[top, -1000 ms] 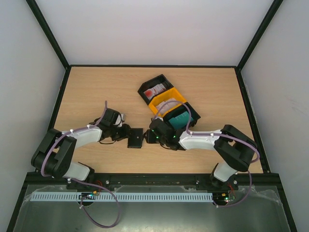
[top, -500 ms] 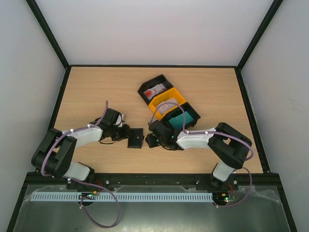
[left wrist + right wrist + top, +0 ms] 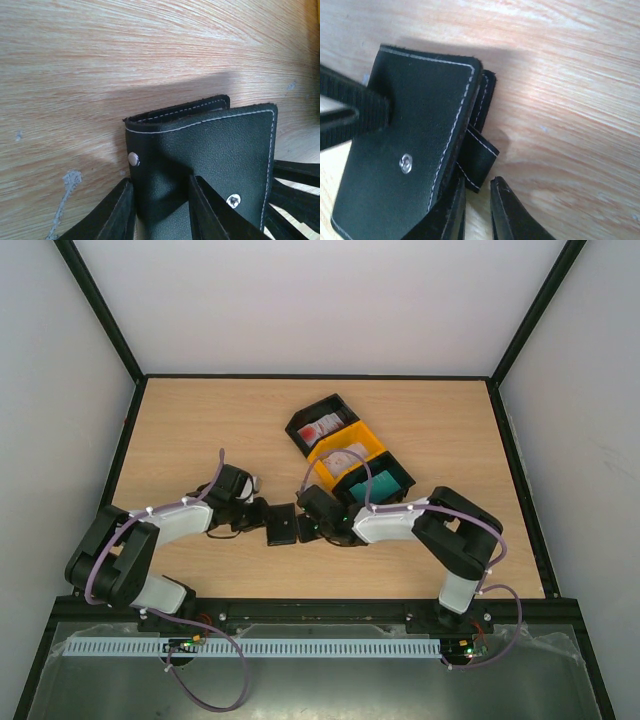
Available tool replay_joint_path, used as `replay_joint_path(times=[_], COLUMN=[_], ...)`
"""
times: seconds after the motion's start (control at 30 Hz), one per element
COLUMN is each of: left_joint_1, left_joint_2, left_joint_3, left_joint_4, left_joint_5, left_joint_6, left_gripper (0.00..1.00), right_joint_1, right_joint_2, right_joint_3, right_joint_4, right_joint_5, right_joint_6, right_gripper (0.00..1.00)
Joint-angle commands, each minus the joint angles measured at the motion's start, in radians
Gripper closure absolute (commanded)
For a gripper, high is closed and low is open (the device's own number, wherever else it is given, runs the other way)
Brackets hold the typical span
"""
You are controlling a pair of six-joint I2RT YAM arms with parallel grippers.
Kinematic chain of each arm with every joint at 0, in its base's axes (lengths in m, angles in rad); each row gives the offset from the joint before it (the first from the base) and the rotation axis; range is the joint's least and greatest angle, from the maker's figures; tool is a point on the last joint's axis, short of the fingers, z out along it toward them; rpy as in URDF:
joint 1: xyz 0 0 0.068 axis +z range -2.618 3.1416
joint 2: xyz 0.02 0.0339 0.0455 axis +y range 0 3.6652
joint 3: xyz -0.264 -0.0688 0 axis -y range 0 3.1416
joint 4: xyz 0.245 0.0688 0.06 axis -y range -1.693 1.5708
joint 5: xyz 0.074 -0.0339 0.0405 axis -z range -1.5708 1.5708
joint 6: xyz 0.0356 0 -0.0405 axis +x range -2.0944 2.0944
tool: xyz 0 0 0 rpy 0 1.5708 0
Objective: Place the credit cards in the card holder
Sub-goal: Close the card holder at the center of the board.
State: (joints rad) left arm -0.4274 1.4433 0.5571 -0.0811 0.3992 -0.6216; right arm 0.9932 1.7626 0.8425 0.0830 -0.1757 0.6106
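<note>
step: I'm getting the card holder [image 3: 281, 525] open so cards can go in. It's folded shut, flat on the table [image 3: 200, 430], between my two arms.
left gripper [image 3: 161, 212]: fingers straddle the near edge of the holder's top flap, one each side of it; looks like a pinch on the flap, but can't tell if it's fully clamped.
right gripper [image 3: 476, 210]: jaws nearly together, tips just beside the snap strap [image 3: 479, 161] on the holder's side edge; can't tell if it has the strap or only touches it.
how to do it well: imo hold the body down w/ the left, take only the strap w/ the right, peel away slowly. Grab both flaps and it won't open. Pull too hard and the holder slides.
cards: credit cards [image 3: 321, 428] not touched yet; red-blotched ones in the far black tray [image 3: 305, 418], pale ones in the yellow tray [image 3: 372, 443], teal ones in the near black tray.
writing/brands: none readable. Holder is plain black w/ white stitching and metal snap studs [image 3: 133, 159]; card print too small to read.
</note>
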Motion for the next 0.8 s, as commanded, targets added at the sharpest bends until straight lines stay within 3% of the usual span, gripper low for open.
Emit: replay_joint_path(times=[0.0,0.17,0.37,0.57,0.77], left_joint_1=[-0.014,-0.017,-0.017,-0.017,-0.019], left_joint_2=[-0.008,-0.027,-0.03,-0.033,0.004], left_joint_3=[-0.018,-0.023,-0.024,-0.008,0.018], left_joint_4=[-0.043,-0.051,-0.058,-0.062,-0.054], left_joint_5=[-0.011,-0.029,-0.045,-0.044,-0.056], left_joint_6=[0.003,0.016,0.022,0.027,0.03], left_gripper=[0.68,0.69,0.69,0.68,0.67], right_joint_1=[0.003,0.005,0.003,0.002,0.002], right_joint_2=[0.056,0.021,0.03,0.009,0.023], right_joint_3=[0.002,-0.101,-0.091,-0.088,-0.054], right_joint_4=[-0.016,0.024,0.015,0.126,0.08], right_joint_5=[0.186,0.378,0.405,0.188,0.076], right_joint_6=[0.156,0.393,0.432,0.194,-0.072], right_gripper=[0.86,0.89,0.9,0.8,0.74])
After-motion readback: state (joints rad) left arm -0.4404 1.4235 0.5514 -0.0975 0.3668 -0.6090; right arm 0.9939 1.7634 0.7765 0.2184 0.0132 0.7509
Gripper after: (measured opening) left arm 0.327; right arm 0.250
